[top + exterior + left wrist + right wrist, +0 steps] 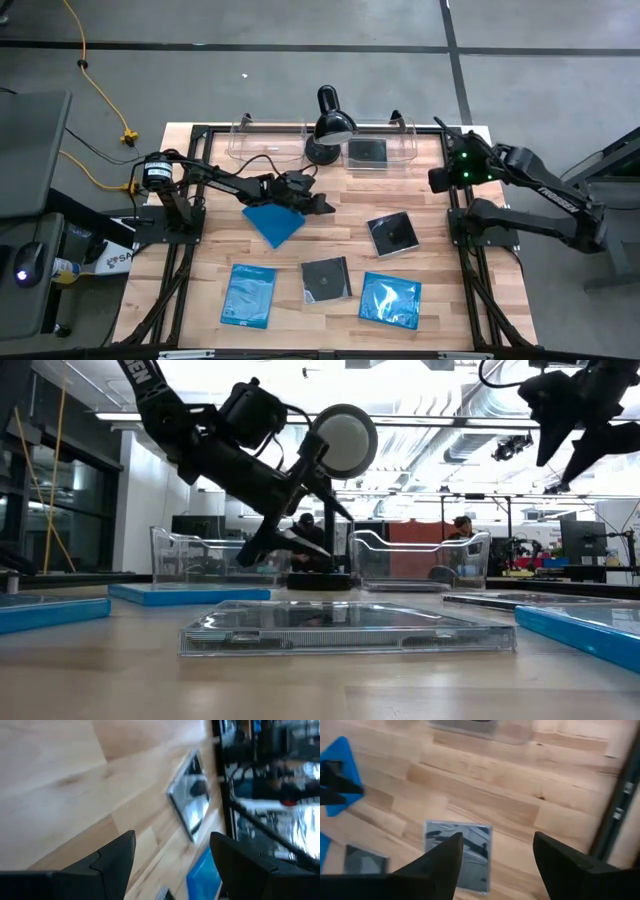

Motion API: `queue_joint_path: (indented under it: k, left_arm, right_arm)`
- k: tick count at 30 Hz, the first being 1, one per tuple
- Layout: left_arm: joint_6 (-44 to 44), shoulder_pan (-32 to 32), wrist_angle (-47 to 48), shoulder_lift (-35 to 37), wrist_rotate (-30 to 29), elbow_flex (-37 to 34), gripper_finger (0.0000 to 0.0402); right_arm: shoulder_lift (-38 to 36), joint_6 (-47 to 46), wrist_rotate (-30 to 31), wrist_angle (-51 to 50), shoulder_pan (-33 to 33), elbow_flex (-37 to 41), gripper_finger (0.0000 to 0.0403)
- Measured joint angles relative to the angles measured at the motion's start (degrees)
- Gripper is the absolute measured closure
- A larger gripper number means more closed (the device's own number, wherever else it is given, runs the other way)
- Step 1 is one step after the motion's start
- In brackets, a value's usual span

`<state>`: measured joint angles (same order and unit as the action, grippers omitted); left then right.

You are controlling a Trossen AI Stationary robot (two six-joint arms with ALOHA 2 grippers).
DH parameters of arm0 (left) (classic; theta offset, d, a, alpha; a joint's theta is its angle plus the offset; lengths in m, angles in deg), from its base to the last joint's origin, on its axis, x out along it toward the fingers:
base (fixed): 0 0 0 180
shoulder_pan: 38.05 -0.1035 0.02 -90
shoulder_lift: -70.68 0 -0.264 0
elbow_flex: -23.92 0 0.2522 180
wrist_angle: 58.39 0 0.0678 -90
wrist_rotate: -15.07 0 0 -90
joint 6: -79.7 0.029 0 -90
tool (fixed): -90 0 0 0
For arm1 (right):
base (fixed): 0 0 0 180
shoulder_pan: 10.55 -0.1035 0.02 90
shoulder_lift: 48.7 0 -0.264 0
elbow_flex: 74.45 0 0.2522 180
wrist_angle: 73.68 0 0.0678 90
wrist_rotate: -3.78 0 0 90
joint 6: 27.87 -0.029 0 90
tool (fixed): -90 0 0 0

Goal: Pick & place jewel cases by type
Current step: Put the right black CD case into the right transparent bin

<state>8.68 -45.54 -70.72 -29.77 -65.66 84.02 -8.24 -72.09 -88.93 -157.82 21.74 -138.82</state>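
Past our right gripper, its fingers parted and empty, a dark jewel case lies flat on the wooden table. A blue jewel case sits well apart; another dark case, perhaps, lies near it.

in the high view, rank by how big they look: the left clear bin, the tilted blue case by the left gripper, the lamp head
1. Left clear bin, clearly the widest.
2. Tilted blue case.
3. Lamp head, though it sits higher and nearer the camera, so it may look bigger than it really is.
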Motion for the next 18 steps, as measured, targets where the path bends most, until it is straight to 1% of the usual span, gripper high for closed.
queue_joint_path:
  k: [2, 4, 7, 11, 14, 18]
  left_arm:
    - [-1.66, 1.04, 0.42, -0.82, -2.61, 0.82, 0.0147]
    - [-3.14, 2.2, -0.32, -2.69, -3.62, 2.21, 0.0147]
    - [-5.27, 4.09, -2.04, -7.06, -3.69, 6.09, 0.0147]
    - [-7.46, 5.19, -5.49, -13.46, -2.39, 11.39, 0.0147]
    - [-7.81, 5.23, -7.3, -16.38, -1.07, 14.76, 0.0147]
    - [-8.79, 5.25, -6.8, -19.22, -1.02, 18.76, 0.0147]
  right_arm:
    - [0.0, -2.07, 1.43, -0.28, -1.98, 0.71, 0.0179]
    - [-0.1, -4.39, 1.59, 0.1, -3.97, 2.48, 0.0179]
    - [-0.13, -7.8, 0.44, 1.85, -7.4, 6.84, 0.0179]
    - [-1.2, -13.66, -0.38, 7.84, -12.53, 13.04, 0.0179]
    - [-2.43, -17.65, -0.8, 12.86, -16.12, 16.61, 0.0179]
    - [-3.15, -22.09, -0.84, 15.71, -20.49, 19.9, 0.0179]
